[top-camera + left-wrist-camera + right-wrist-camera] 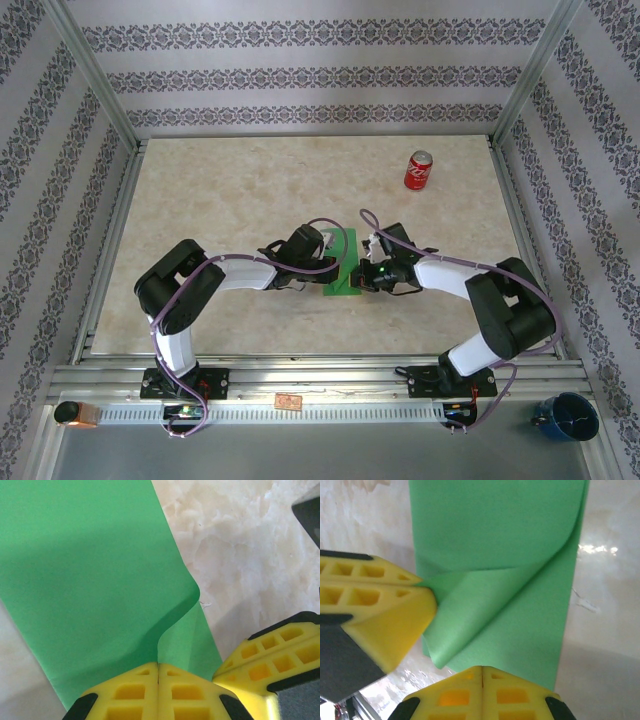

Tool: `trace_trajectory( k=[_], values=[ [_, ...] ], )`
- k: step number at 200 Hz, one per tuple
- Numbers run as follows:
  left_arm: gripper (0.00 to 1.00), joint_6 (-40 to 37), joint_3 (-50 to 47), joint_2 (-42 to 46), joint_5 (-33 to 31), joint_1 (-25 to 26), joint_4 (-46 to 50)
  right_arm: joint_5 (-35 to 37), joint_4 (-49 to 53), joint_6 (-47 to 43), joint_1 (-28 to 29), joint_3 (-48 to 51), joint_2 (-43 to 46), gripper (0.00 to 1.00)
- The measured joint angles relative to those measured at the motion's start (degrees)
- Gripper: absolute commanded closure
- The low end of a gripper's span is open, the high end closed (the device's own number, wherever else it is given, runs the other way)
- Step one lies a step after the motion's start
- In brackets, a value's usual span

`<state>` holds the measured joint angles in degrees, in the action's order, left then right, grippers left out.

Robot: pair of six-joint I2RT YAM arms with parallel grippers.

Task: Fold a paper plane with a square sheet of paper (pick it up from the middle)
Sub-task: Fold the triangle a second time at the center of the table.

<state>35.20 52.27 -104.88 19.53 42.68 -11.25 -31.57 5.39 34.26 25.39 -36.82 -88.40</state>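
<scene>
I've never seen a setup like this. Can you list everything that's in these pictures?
Paper sheet: one, bright green, partly folded, table centre between the claws.
Soda can: one, red, far right of the table.
Cup: one, blue, near-right corner, off the table.
Table: one, beige marbled, inside patterned walls.
Left arm, right arm: two, white and black, bases at the near edge.
Left claw: one, yellow, shut on a lifted paper flap.
Right claw: one, yellow, shut, at the paper's edge.
</scene>
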Motion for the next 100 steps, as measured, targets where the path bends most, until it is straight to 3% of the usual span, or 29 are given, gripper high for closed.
trace_trajectory(
  k=[100],
  values=[
    [1.00, -2.4, 3.7, -0.4, -0.4, -0.4, 2.6, 0.7, 4.8, -3.5, -1.7, -1.0, -2.0, 1.00]
  ],
)
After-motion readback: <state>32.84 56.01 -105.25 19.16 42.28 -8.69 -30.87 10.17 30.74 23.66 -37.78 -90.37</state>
